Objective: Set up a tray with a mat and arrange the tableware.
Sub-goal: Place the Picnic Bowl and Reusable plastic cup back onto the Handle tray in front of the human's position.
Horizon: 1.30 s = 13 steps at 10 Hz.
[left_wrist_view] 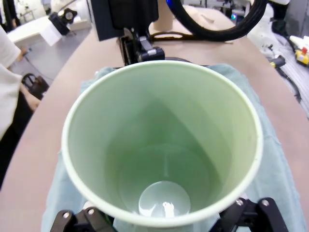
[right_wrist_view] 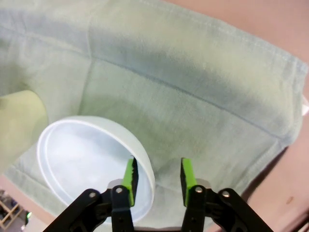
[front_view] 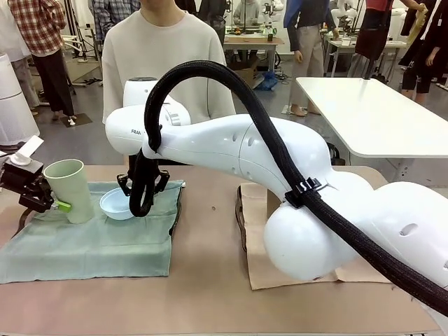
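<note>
A pale green tumbler [front_view: 70, 189] stands on the green mat [front_view: 91, 245] at the left of the table. My left gripper [front_view: 56, 203] is open, with a finger on each side of the tumbler [left_wrist_view: 164, 145] low down. A light blue bowl [front_view: 115, 204] sits on the mat just right of the tumbler. My right arm reaches across, and my right gripper [right_wrist_view: 157, 176] is open and straddles the bowl's rim [right_wrist_view: 145, 174]: one pad is inside and the other is clear outside. Dark bands edge the mat; I cannot tell whether a tray lies beneath.
A flat tan sheet [front_view: 255, 245] with a dark edge lies under my right arm at the table's middle right. A person [front_view: 168, 56] stands at the far side. A white table [front_view: 371, 112] stands behind on the right.
</note>
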Available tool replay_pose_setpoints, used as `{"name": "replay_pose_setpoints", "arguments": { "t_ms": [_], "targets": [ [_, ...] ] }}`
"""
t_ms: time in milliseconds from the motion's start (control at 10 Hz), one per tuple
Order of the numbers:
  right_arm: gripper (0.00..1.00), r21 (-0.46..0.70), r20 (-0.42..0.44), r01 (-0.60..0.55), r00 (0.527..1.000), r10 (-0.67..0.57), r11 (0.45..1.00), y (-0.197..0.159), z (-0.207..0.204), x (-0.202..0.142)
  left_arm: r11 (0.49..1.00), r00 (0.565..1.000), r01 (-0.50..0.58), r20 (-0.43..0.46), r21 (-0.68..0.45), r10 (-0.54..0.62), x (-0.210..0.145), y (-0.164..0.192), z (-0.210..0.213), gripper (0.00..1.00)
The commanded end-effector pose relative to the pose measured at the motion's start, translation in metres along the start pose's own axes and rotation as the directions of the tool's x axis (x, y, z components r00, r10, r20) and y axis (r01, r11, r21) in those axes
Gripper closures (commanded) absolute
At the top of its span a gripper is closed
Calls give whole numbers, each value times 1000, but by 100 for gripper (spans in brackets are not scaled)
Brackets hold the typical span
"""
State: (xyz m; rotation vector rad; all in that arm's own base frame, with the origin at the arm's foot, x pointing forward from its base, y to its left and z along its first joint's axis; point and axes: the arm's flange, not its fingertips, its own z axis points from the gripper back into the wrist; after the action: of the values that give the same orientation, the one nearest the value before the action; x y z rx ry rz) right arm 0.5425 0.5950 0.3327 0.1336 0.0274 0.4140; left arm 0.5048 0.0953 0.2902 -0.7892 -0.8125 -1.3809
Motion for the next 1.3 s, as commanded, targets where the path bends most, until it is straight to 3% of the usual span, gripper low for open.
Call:
{"name": "replay_pose_setpoints", "arguments": {
  "t_ms": [0,100,200,500,900,1200],
  "targets": [
    [0,-63,-4,-6,1000,5,998,4,24,-10,1000,1000,-21,-10,0,21,5,-2,10,0],
    [0,-70,-1,-2,1000,2,998,4,32,-15,1000,1000,-22,-14,2,22,8,-4,15,0],
    [30,-71,-9,-1,1000,0,997,2,40,-23,1000,999,-31,-25,1,31,9,-7,17,0],
    [0,-78,-16,23,1000,-25,997,-3,60,-43,998,995,-60,-82,-2,60,14,-11,27,0],
    [1,-79,19,58,998,-56,995,-10,96,-85,999,967,-39,-252,-11,35,37,-26,52,0],
    [1,-76,-1,38,999,-38,996,-12,127,-122,987,882,-134,-443,90,160,82,-54,76,0]
  ]
}}
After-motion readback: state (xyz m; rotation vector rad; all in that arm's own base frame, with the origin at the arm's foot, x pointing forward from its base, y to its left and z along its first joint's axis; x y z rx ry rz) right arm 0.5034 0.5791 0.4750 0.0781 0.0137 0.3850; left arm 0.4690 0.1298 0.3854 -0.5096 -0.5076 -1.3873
